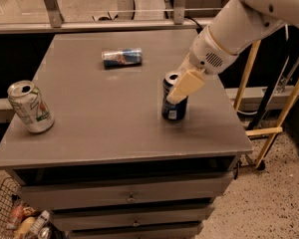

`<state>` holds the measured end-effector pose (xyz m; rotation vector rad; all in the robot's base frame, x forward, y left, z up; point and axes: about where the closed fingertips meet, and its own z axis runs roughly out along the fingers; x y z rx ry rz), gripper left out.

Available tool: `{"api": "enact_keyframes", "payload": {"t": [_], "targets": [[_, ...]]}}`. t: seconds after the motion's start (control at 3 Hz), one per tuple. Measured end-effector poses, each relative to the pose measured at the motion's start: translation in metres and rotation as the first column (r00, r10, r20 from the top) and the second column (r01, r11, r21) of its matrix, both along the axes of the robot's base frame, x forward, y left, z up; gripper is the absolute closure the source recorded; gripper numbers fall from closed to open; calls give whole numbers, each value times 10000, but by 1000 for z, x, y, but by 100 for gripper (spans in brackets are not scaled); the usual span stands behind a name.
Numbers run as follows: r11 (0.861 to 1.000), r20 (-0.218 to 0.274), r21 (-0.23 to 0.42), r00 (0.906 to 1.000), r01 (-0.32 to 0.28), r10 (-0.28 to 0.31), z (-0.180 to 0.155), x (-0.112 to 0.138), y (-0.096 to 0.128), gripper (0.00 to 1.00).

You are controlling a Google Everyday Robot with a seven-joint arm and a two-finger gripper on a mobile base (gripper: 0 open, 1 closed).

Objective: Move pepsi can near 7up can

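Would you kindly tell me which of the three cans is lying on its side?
The slim blue-and-silver can at the back of the table lies sideways; the pepsi can, at the gripper, and the 7up can stand upright.

We see the gripper (pixel 176 94), matt cream plastic, at the glossy metal pepsi can (pixel 174 111), which stands on a smooth matt table (pixel 99 118).
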<state>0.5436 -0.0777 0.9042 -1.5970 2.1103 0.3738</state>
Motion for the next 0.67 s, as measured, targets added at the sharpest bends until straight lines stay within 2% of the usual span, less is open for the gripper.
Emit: {"api": "enact_keyframes", "payload": {"t": [0.33,0.67], "targets": [[9991,246,163,9989,-391,387,7,4,11,65],[9912,1098,632,9880,-1162,1088,41,1,32,88]]}}
